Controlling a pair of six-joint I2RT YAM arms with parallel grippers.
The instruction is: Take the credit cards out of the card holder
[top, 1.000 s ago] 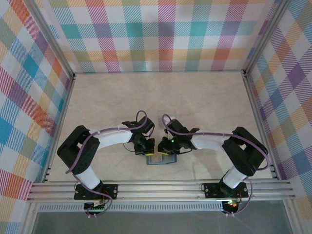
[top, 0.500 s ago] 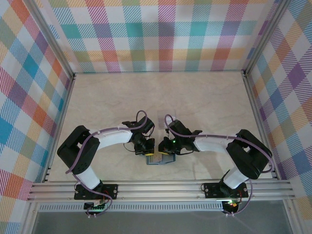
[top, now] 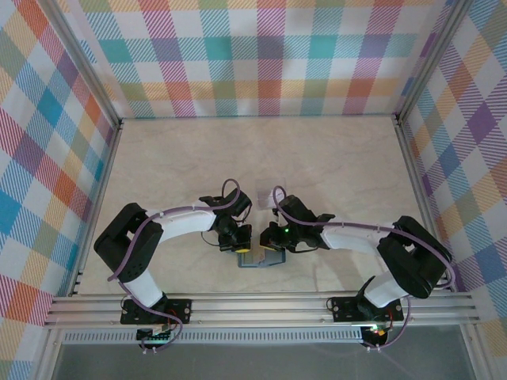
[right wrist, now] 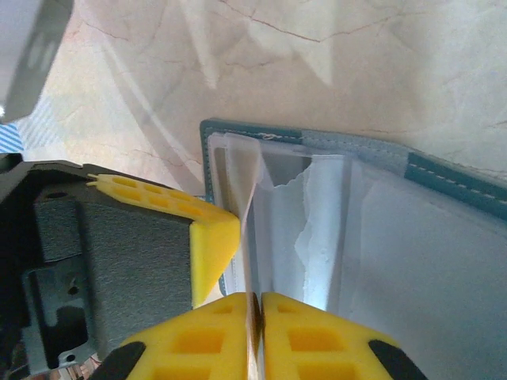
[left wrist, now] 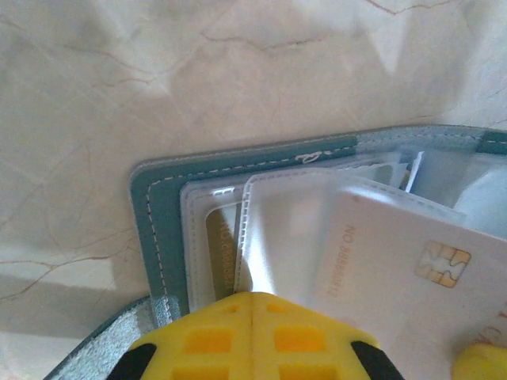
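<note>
Card holder [left wrist: 158, 207], teal with pale stitching, open; pale credit card [left wrist: 396, 265] with chip atop it; left tool [left wrist: 252, 336] pressed together, right tool [right wrist: 255, 328] pinching the card [right wrist: 317, 237].

The teal bifold leather card holder [top: 261, 260] lies open near the front edge of the pale marble-patterned table [top: 333, 158], between the left gripper [top: 243, 248] and right gripper [top: 274, 247]; a pale whitish thin plastic credit card [left wrist: 388, 261] lies over its clear plastic pockets [left wrist: 285, 229]
</note>
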